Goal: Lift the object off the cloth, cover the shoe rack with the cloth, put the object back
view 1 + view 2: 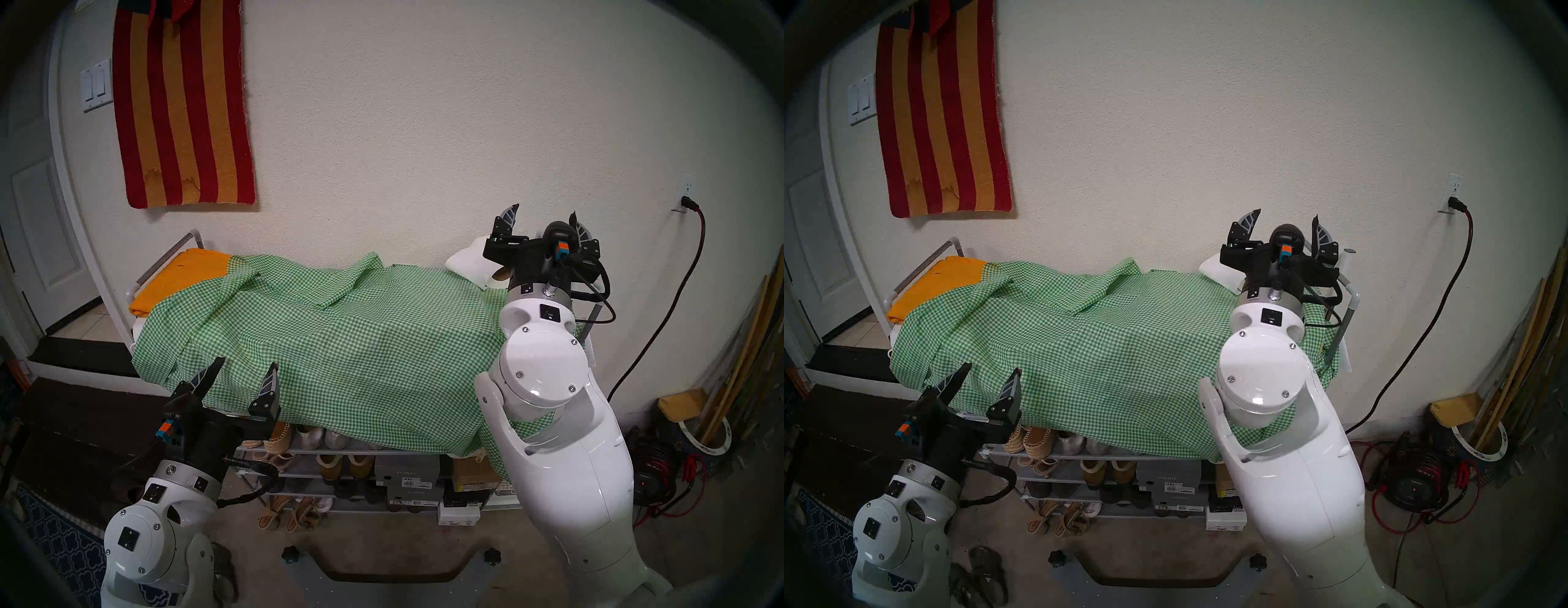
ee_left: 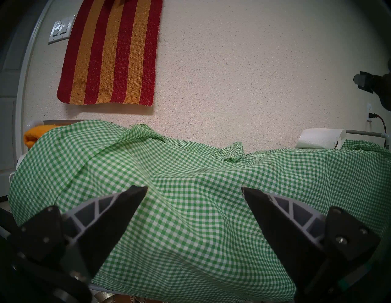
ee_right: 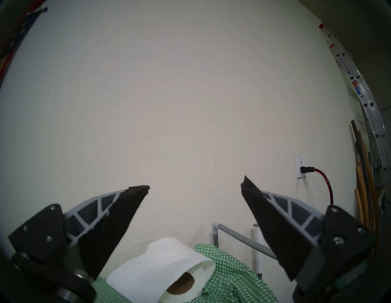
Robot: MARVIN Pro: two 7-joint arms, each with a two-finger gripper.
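The green-and-white gingham cloth [image 1: 360,339] [image 1: 1102,348] [image 2: 190,190] lies rumpled over the top of the shoe rack [image 1: 169,254] [image 1: 924,269] and hangs down its front. The white tissue roll [image 1: 466,263] [image 2: 319,138] [image 3: 165,273] lies on its side on the cloth [image 3: 232,270] at the rack's far right end, brown core showing. My right gripper [image 1: 544,210] [image 1: 1286,214] [image 3: 196,182] hovers just above it, open and empty, pointing at the wall. My left gripper [image 1: 248,363] [image 1: 992,368] [image 2: 194,187] is open and empty at the cloth's front left part.
A folded orange cloth [image 1: 178,276] lies uncovered at the rack's left end. Shoes and boxes [image 1: 339,467] fill the lower shelves. A red-and-gold striped rug [image 1: 182,102] hangs on the wall. A red cable [image 1: 695,237] runs from the outlet at right; poles and a ladder [image 3: 359,84] lean there.
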